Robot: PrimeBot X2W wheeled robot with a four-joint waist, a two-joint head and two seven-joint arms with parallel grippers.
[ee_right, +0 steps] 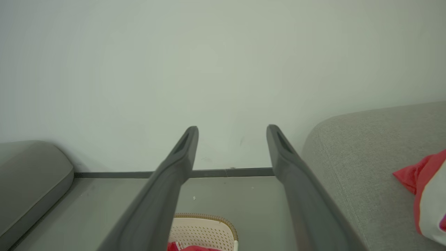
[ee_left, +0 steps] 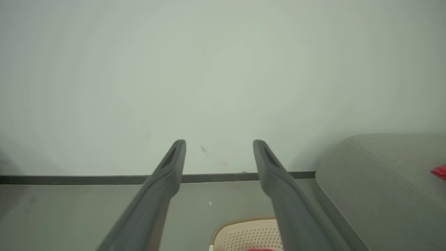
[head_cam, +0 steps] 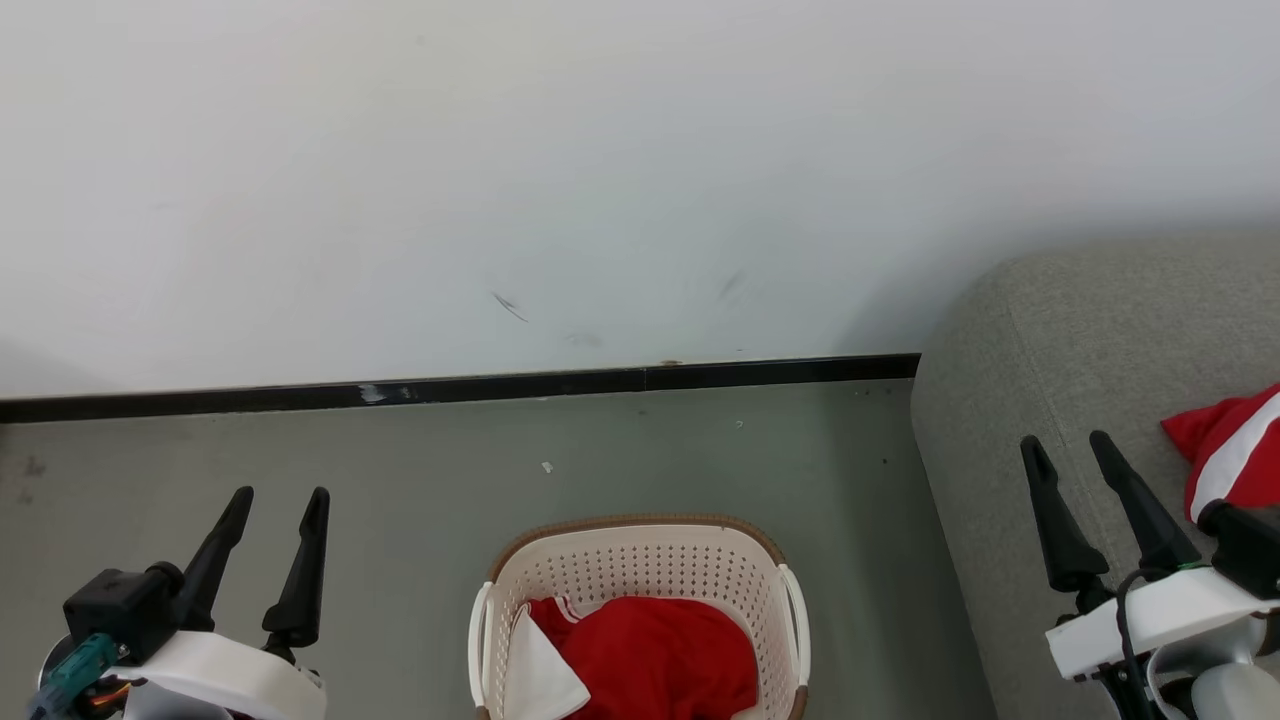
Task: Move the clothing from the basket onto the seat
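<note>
- seat (head_cam: 1080, 330): at right, one red garment (head_cam: 1225, 450) on it.
- basket (head_cam: 640, 560): on floor (head_cam: 400, 470), centred between arms; clothing (head_cam: 660, 660) inside.
- left gripper (head_cam: 281, 493), right gripper (head_cam: 1065, 440): both wide, empty; clothing lies inward and below each; right is over seat.

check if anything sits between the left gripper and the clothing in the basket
Nothing visible does. The left gripper hangs open above the floor left of the basket, and the red clothing lies uncovered inside it.
</note>
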